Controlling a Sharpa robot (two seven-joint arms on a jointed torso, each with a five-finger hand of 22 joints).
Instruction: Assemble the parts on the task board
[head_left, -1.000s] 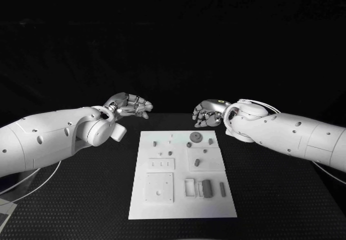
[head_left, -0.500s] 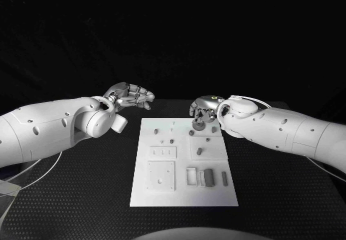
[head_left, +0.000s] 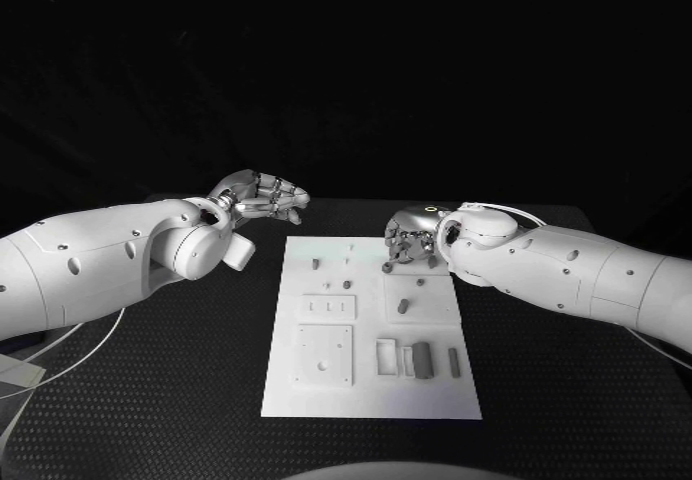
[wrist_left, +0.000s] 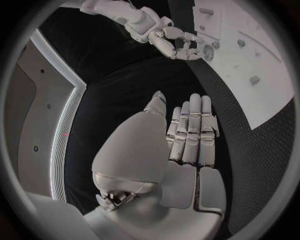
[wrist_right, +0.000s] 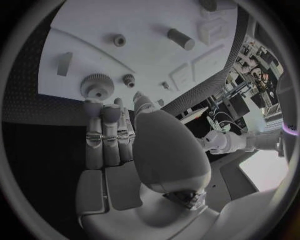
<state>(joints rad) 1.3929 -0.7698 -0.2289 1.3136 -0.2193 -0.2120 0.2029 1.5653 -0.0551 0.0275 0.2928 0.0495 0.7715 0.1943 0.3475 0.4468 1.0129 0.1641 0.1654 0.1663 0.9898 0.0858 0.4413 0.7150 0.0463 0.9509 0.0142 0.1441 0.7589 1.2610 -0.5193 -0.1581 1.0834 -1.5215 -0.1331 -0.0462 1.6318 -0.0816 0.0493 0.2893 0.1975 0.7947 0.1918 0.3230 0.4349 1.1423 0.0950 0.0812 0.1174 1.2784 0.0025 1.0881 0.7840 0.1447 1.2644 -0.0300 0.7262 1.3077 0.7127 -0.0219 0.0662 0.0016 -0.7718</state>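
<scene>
Over the white board (head_left: 368, 330) my right hand (head_left: 411, 240) has come in from the far edge and now is down right by the gear (wrist_right: 95, 86), fingers straight, together, holding nothing; pickup looks next. My left hand (head_left: 267, 197) stays off-board, fingers loosely curled, empty.

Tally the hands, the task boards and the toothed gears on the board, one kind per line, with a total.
Hands: 2, left hand and right hand
Task boards: 1, task board
Gears: 2, large gear and small gear
Total: 5
</scene>
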